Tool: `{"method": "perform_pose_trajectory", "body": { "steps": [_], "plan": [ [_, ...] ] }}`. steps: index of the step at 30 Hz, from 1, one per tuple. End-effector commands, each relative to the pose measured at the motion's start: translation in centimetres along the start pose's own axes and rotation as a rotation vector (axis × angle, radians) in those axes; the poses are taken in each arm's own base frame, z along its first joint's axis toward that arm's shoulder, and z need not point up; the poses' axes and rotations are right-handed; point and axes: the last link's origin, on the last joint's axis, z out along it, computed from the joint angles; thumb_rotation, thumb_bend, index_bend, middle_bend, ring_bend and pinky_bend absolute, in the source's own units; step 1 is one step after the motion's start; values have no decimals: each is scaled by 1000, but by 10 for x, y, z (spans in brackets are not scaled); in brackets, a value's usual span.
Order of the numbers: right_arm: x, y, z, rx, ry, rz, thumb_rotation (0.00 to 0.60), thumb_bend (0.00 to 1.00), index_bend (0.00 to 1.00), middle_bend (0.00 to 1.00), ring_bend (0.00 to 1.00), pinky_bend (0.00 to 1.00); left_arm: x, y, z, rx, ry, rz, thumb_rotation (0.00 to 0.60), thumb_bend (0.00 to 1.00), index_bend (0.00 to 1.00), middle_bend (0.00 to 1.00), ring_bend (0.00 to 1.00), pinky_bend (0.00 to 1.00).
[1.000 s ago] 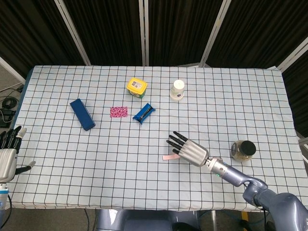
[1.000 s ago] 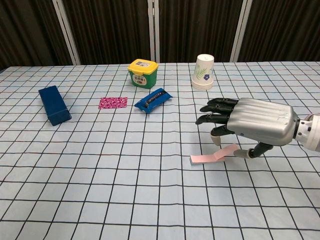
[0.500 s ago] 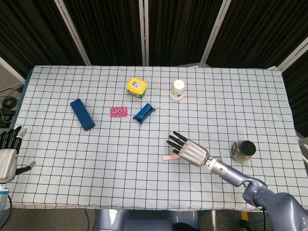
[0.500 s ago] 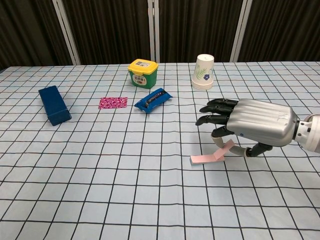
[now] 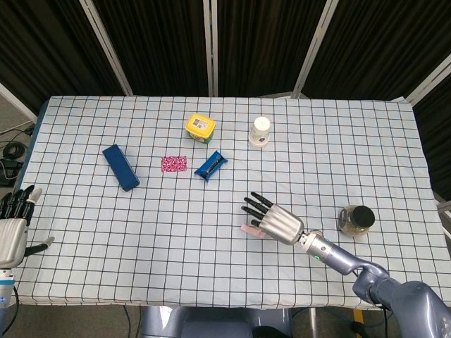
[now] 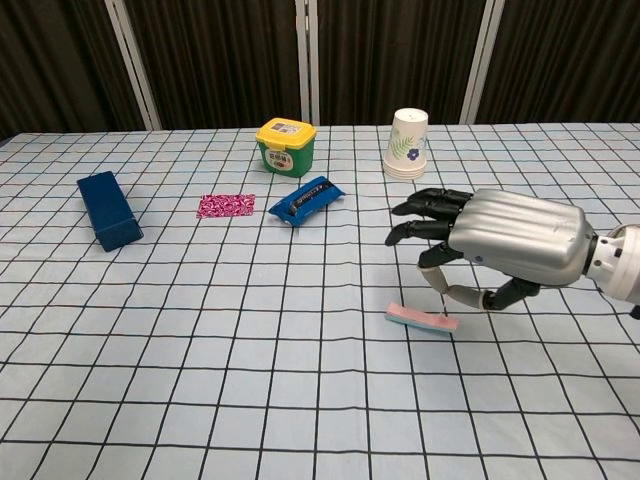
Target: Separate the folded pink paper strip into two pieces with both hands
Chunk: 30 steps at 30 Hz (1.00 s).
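The folded pink paper strip [image 6: 420, 319] hangs level just over the checked tablecloth [image 6: 250, 400], right of centre near the front. My right hand [image 6: 500, 248] is above it and pinches its right end between thumb and a finger, while the other fingers [image 6: 425, 205] stretch out to the left. From the head view the right hand [image 5: 273, 220] leaves most of the strip [image 5: 248, 229] in view. My left hand [image 5: 13, 229] stays at the table's front left edge, far from the strip, its fingers apart and holding nothing.
At the back stand a yellow-lidded green tub [image 6: 285, 146] and an upturned paper cup [image 6: 407, 143]. A blue snack packet [image 6: 305, 200], a pink patterned packet [image 6: 226, 205] and a dark blue box [image 6: 108, 209] lie mid-table. A glass jar [image 5: 355, 221] sits right of my right hand.
The strip's right end was raised off the cloth by my right hand; now the whole strip is level and shifted slightly right. The left hand barely moved.
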Motion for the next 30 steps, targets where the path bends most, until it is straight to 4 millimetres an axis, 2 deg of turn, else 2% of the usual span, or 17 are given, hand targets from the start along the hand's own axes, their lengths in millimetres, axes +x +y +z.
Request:
{"method": "perform_pose_trajectory", "body": {
  "steps": [1, 7, 10, 13, 18, 23, 30],
  "plan": [
    [8, 1, 5, -7, 24, 15, 600, 430, 696, 169, 0, 0, -1, 2, 1, -6, -7, -9, 600, 0, 0, 0, 0, 0],
    [31, 2, 20, -28, 84, 58, 600, 430, 700, 174, 0, 0, -3, 15, 7, -50, -32, -57, 600, 0, 0, 0, 0, 0],
    [48, -1, 31, -30, 123, 78, 600, 431, 702, 176, 0, 0, -7, 28, 15, -98, -69, -101, 600, 0, 13, 0, 0, 0],
    [65, -4, 43, -31, 147, 74, 600, 432, 707, 181, 0, 0, -13, 47, 27, -163, -118, -173, 600, 0, 81, 0, 0, 0],
    [89, -10, 61, -59, 168, 101, 600, 432, 718, 192, 0, 0, -20, 81, 49, -247, -189, -293, 600, 0, 279, 0, 0, 0],
    [107, -13, 76, -109, 179, 130, 600, 432, 721, 194, 0, 0, -23, 114, 68, -298, -244, -381, 600, 0, 324, 0, 0, 0],
    [125, -19, 94, -183, 149, 148, 600, 432, 728, 200, 0, 0, -23, 175, 97, -365, -355, -521, 600, 0, 389, 0, 0, 0]
  ]
}}
